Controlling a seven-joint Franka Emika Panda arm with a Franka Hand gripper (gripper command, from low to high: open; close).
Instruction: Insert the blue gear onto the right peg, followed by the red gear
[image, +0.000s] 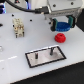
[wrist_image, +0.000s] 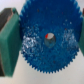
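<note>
My gripper (image: 63, 26) is shut on the blue gear (image: 64, 26) and holds it flat at the exterior view's upper right. In the wrist view the blue gear (wrist_image: 47, 42) fills the frame, with its hub (wrist_image: 49, 36) in the middle and green finger pads (wrist_image: 9, 42) pressed on its two sides. The red gear (image: 60, 38) lies flat on the white table just in front of the held gear. The black-rimmed base plate (image: 33, 61) lies lower, near the middle. Its right peg (image: 51, 50) stands upright and bare; the twin pin is hard to make out.
A white and beige block-like fixture (image: 19, 28) stands at the exterior view's left. The arm's body (image: 59, 9) hangs over the far right. The table's dark edge (image: 77, 30) runs across the exterior view's lower right.
</note>
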